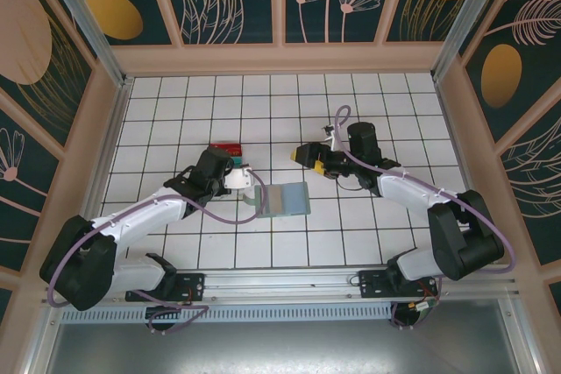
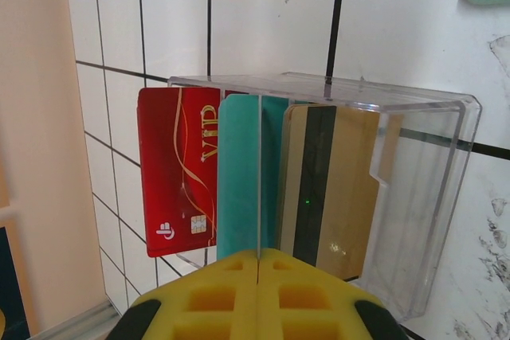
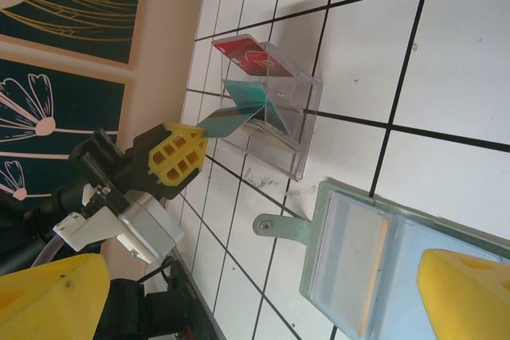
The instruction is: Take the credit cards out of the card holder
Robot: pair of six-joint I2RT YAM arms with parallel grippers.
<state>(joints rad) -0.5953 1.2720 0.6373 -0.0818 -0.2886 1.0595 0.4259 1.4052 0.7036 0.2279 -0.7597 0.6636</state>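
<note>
From above, the card holder [image 1: 287, 200] lies open on the tiled table [image 1: 386, 111], light blue inside up, near the middle and a little toward the near edge. Left of it, apart from it, sits a clear tray [image 1: 216, 144] holding credit cards [image 1: 225, 147], the red one plainest. The left gripper [image 1: 230, 163] reaches the tray's near side. The right gripper [image 1: 311, 160] hangs just past the holder's far right corner, jaws spread wide and grasping nothing.

At the left wrist, the two yellow fingertips [image 2: 211, 302] are pressed together at the tray's open mouth. Inside the tray stand a red card [image 2: 177, 173] marked VIP, a teal card [image 2: 237, 181] and a tan card [image 2: 339, 189] with a dark stripe. The teal card's near end runs down to the clenched pads. A corner of the holder shows on the tiles beyond the tray.

At the right wrist, this gripper's own yellow fingers [image 3: 48, 296] stand far apart with the open holder below and between them, its strap tab [image 3: 275, 226] pointing toward the tray. A thin tan strip lines one pocket; whether it is a card I cannot tell. Across the table the left gripper pinches the tilted teal card, whose far end is inside the tray.
</note>
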